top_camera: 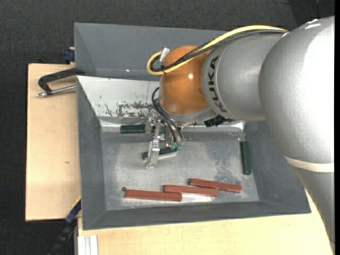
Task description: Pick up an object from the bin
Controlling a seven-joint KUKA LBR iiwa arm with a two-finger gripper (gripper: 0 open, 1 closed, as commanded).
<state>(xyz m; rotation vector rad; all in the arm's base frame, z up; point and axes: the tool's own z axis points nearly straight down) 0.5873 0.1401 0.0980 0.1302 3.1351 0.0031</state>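
One word can be read: "KUKA". It is a brand name, and it is printed in big black letters on the silver-grey shell of the arm [249, 73]. The letters are found at the shell's left end, just beside the round orange cover [180, 84]. The word is turned on its side, so the letters are stacked up and down. It is bent a little by the round shell. It is seen over the back edge of the bin [87, 158], near the middle.
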